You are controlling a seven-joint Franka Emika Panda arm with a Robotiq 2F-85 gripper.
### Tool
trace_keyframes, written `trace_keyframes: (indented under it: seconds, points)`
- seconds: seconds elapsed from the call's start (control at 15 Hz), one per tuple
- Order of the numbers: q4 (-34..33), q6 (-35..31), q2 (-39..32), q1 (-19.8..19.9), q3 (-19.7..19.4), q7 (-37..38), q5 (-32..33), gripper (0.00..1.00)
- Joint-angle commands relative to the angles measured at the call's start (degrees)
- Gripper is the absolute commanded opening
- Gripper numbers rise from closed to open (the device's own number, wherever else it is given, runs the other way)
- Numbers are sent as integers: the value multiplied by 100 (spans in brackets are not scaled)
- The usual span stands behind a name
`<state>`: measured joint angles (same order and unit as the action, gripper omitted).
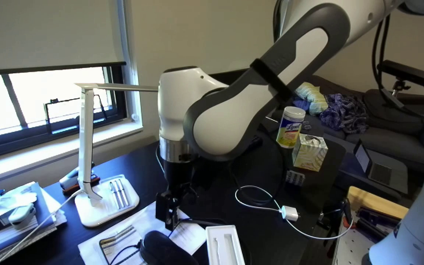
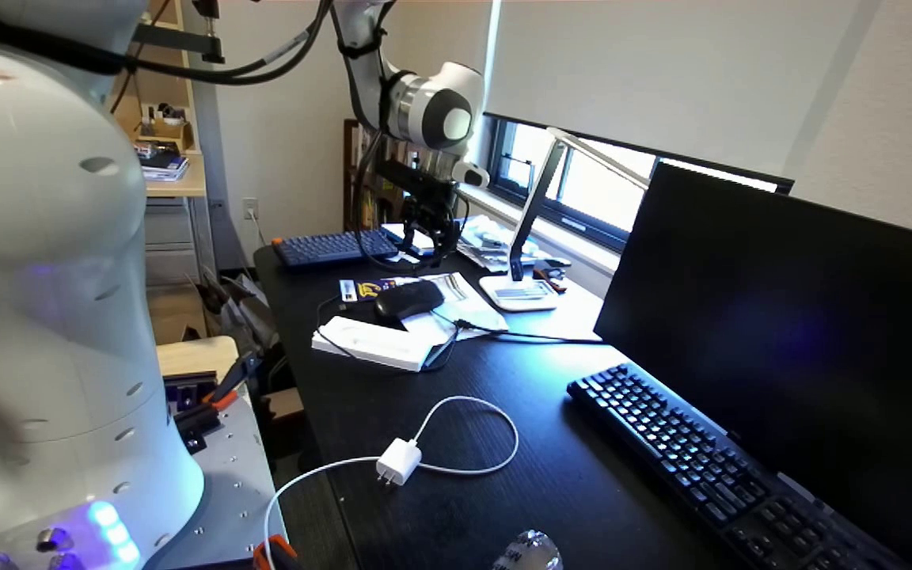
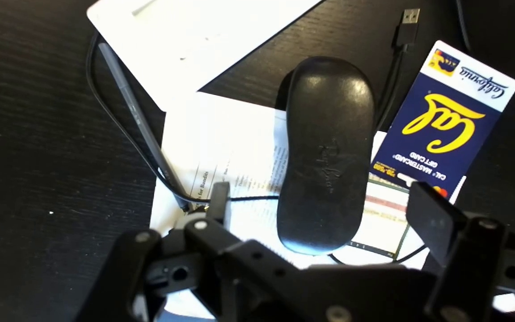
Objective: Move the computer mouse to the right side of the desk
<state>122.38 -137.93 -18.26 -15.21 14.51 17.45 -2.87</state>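
Note:
The computer mouse of the task shows as a black, rounded, elongated lump (image 3: 327, 147) with embossed script on its domed top; it looks like a glasses case. It lies on papers on the dark desk (image 3: 38, 143). It also shows in both exterior views (image 1: 164, 251) (image 2: 408, 299). My gripper (image 3: 319, 197) is open and empty. In the wrist view its fingers stand apart on either side of the lump's near end, not touching it. In both exterior views the gripper (image 1: 170, 221) (image 2: 428, 237) hangs above the desk near the lump.
A white open box (image 1: 225, 244) lies beside the lump. A blue gift card (image 3: 441, 120), a grey pen (image 3: 134, 112) and thin black cables surround it. A white lamp (image 1: 87, 154), a white charger (image 2: 398, 461), a monitor (image 2: 780, 332) and a keyboard (image 2: 678, 451) stand farther off.

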Motion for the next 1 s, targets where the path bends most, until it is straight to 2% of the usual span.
trace_keyframes:
  seconds: [0.0,0.33,0.67,0.93]
  points:
    - [-9,14,11,-92,-95,-36,-49,100]
    - [-452,328,-617,-269,-248,205,89,100]
    - [-895,151,-1107,-640,-556,539,393,100]
    - [-1258,173,-1481,-884,-641,649,418,100]
